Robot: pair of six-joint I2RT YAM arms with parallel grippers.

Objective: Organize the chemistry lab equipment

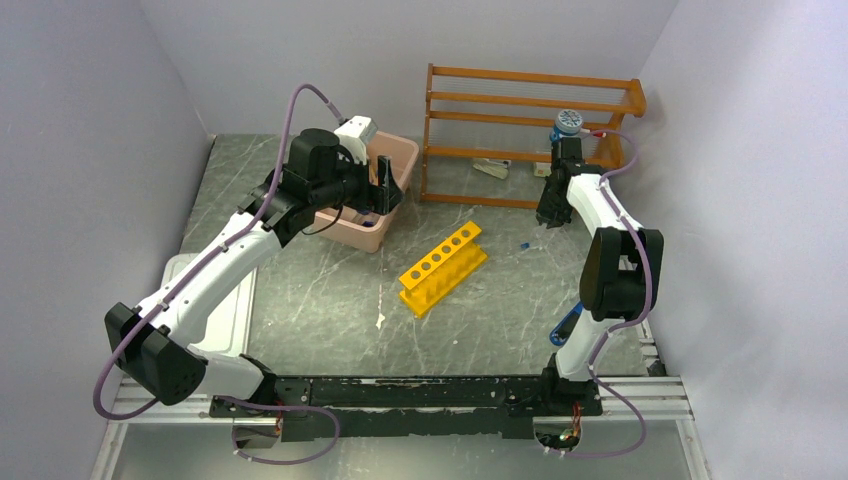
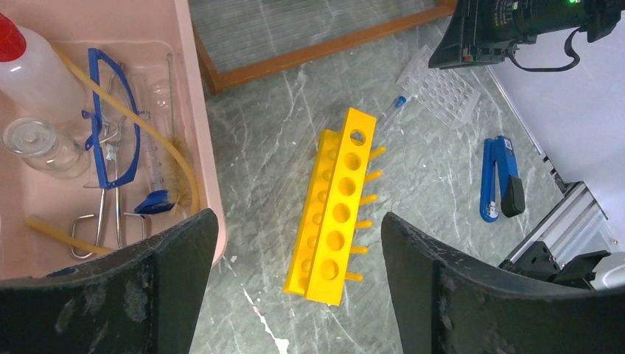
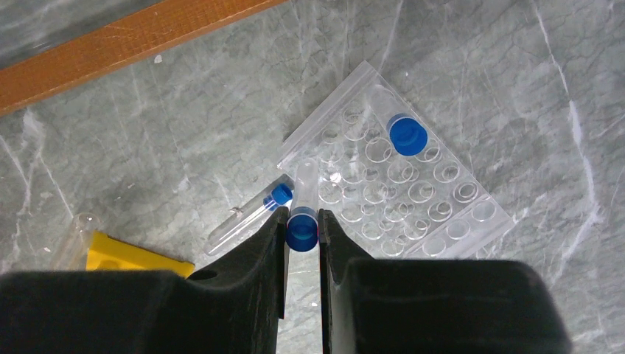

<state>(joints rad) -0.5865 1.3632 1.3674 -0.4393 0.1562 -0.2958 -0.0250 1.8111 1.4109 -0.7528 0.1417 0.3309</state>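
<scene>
My right gripper (image 3: 302, 221) is shut on the blue cap of a clear tube (image 3: 304, 188), at the near corner of a clear well plate (image 3: 435, 195). A second blue-capped tube (image 3: 402, 133) lies on the plate, and a thin one (image 3: 250, 214) lies on the table beside my left finger. The yellow holed rack (image 1: 443, 267) lies mid-table. My left gripper (image 2: 295, 225) is open and empty, over the table between the rack (image 2: 339, 210) and the pink tub (image 2: 206, 147). The tub holds the red-capped bottle (image 2: 29, 70), beaker (image 2: 40, 144), goggles (image 2: 110, 125), tongs (image 2: 103, 217) and tubing (image 2: 147, 129).
The wooden shelf rack (image 1: 530, 135) stands at the back, with a blue-and-white item (image 1: 568, 122) on it. A white lid (image 1: 215, 310) lies at the left under my left arm. A blue stapler (image 2: 497, 177) lies near the right arm's base. Walls close in on both sides.
</scene>
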